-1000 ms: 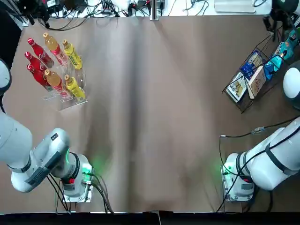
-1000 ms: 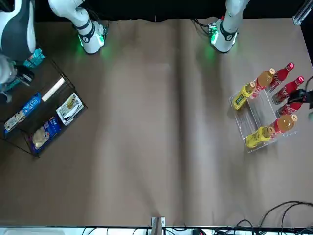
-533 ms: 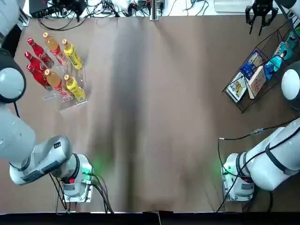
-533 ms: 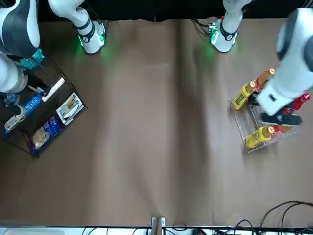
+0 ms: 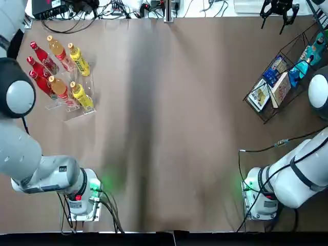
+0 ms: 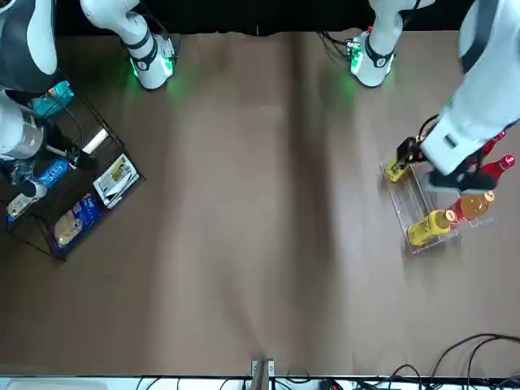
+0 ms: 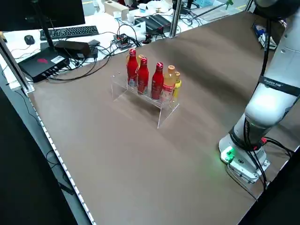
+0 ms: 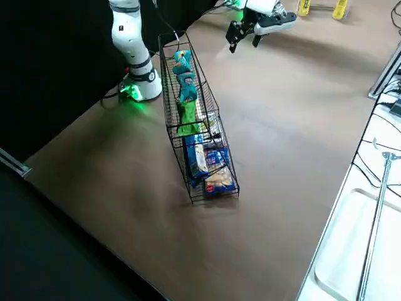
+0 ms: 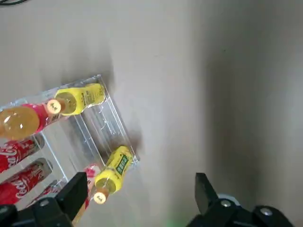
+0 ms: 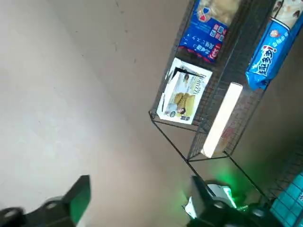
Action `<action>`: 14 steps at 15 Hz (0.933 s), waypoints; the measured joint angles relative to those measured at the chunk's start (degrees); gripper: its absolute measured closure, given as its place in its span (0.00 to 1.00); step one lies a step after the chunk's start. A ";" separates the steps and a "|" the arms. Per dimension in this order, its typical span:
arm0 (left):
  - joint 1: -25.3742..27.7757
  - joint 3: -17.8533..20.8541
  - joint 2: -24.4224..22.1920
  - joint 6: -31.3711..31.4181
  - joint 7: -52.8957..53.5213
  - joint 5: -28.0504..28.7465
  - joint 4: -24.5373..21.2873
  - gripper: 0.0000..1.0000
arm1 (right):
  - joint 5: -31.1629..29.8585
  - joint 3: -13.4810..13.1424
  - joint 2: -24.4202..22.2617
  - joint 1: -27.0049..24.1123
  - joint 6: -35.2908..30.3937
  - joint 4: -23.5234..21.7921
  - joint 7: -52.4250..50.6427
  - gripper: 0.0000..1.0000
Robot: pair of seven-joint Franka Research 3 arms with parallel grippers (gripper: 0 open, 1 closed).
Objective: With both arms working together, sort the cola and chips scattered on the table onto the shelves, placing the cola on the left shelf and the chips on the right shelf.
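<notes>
**A:** Where are the goods?

**B:** All three cola bottles (image 7: 142, 75) stand on the clear rack (image 5: 72, 105), at the far left of the bench (image 5: 169, 128), next to orange and yellow drinks. The chip packets (image 8: 183, 81), two teal and one green, sit in the upper end of the black wire basket (image 8: 188, 188), above the flat blue and white packs. Nothing lies loose on the bench, so I'd judge the sorting finished.

**A:** And the arms?

**B:** The left pincer (image 9: 137, 189) hangs above the rack with its jaws spread, holding nothing. The right pincer (image 5: 279, 9) hovers over the far right corner near the basket, also spread and empty.

**A:** If a bottle needed moving?

**B:** Probably rigid, smooth and slippery, fairly heavy if full. I'd grip the body just under the shoulder, keeping it upright, since the slim shape looks tippy.

**A:** The packets?

**B:** Likely light, soft and crinkly, with breakable contents. Pinch a sealed edge or squeeze gently across the middle.
</notes>
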 joint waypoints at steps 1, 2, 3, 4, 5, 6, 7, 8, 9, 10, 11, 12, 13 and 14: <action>-3.06 4.75 -1.57 -1.07 1.68 -2.13 0.01 0.00 | 0.47 0.00 0.00 0.00 0.35 0.00 -0.23 0.00; -6.04 9.14 -2.95 -2.66 3.47 -3.89 0.00 0.00 | 1.50 0.01 0.00 0.00 0.54 0.01 -0.37 0.00; -8.02 12.18 -4.11 -4.09 4.78 -5.16 -0.13 0.00 | 2.54 0.03 0.00 0.01 0.62 0.03 -0.50 0.00; -8.76 13.71 -5.11 -4.82 5.62 -5.96 -0.60 0.00 | 3.25 0.06 0.00 0.06 0.64 0.07 -0.64 0.00; -8.83 14.20 -5.91 -4.88 6.04 -6.21 -1.42 0.00 | 3.61 0.10 0.00 0.18 0.65 0.13 -0.79 0.00; -8.83 14.35 -6.45 -4.61 6.30 -6.21 -2.34 0.00 | 3.70 0.12 0.00 0.34 0.68 0.19 -0.85 0.00; -8.84 14.37 -6.76 -3.90 6.45 -6.21 -3.28 0.00 | 3.77 0.18 0.00 0.47 0.76 0.22 -1.12 0.00; -8.93 14.36 -7.16 -1.87 6.72 -6.20 -5.30 0.00 | 3.81 0.27 0.00 0.65 0.93 0.27 -4.22 0.00; -8.97 14.36 -7.35 -0.84 6.83 -6.19 -6.27 0.00 | 3.81 0.28 0.00 0.68 1.00 0.28 -6.89 0.00; -8.96 14.35 -7.53 -0.20 6.91 -6.16 -6.99 0.00 | 3.82 0.28 0.00 0.68 1.02 0.28 -9.59 0.00; -8.87 14.20 -7.65 0.06 7.06 -6.11 -7.36 0.00 | 3.82 0.28 0.00 0.68 1.03 0.28 -12.38 0.00; -8.66 13.74 -7.70 0.16 7.20 -5.83 -7.47 0.00 | 3.82 0.28 0.00 0.68 1.05 0.28 -15.35 0.00; -8.48 13.23 -7.73 0.23 7.22 -5.30 -7.53 0.00 | 3.82 0.26 0.00 0.68 1.05 0.28 -18.40 0.00; -8.43 12.91 -7.74 0.26 7.22 -4.94 -7.56 0.00 | 3.82 0.25 0.00 0.68 1.05 0.28 -21.06 0.00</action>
